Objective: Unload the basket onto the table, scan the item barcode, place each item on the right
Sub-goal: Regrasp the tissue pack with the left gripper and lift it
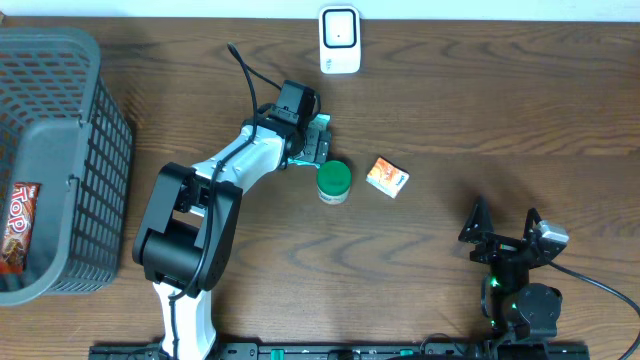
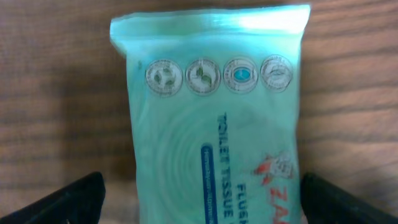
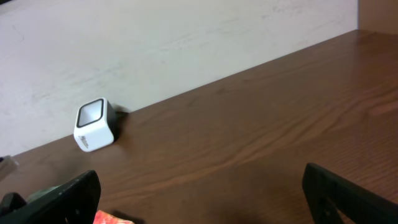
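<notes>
A pale green pack of flushable toilet tissue [image 2: 214, 118] lies flat on the wooden table, printed face up, and no barcode shows on it. My left gripper [image 2: 202, 205] is open and straddles the pack's near end; one finger [image 2: 348, 202] is right at its edge, while the other finger stands apart from it. From overhead, this left gripper [image 1: 316, 140] covers most of the pack [image 1: 322, 126]. The white barcode scanner [image 1: 339, 40] stands at the table's far edge and also shows as a small scanner [image 3: 94, 124] by the wall. My right gripper [image 1: 505, 235] is open and holds nothing.
A green-lidded jar [image 1: 334, 181] and a small orange packet [image 1: 387, 177] lie just right of the left gripper. A grey mesh basket [image 1: 95, 150] at the far left holds a red snack bag [image 1: 18, 225]. The orange packet's corner [image 3: 115, 219] shows beside the right gripper's finger.
</notes>
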### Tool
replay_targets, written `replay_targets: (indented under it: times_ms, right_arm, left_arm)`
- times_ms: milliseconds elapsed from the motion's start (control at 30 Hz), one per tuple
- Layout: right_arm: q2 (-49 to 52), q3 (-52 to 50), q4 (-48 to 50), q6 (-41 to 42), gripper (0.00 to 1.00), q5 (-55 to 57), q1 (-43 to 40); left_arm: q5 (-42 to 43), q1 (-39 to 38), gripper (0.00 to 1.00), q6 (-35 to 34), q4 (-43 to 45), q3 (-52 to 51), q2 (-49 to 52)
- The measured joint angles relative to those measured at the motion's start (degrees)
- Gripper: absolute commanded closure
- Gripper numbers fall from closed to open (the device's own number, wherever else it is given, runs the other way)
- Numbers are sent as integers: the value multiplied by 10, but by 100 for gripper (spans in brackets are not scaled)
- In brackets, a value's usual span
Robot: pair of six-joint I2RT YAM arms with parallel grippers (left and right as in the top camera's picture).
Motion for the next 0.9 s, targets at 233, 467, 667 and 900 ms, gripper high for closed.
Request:
replay_targets:
  times_ms: [233, 467, 667, 900]
  right_arm:
    - [0, 0, 0, 0, 1, 0, 0]
    - [0, 0, 0, 0, 1, 0, 0]
    - [0, 0, 0, 0, 1, 0, 0]
    - [0, 0, 0, 0, 1, 0, 0]
  left_arm:
    - [2, 0, 44, -12, -48, 3, 0]
    - [3, 0, 52, -13, -73, 7, -3]
    - [-24, 0, 52, -13, -150, 7, -38]
    - [-50, 0, 53, -52, -260, 7, -116]
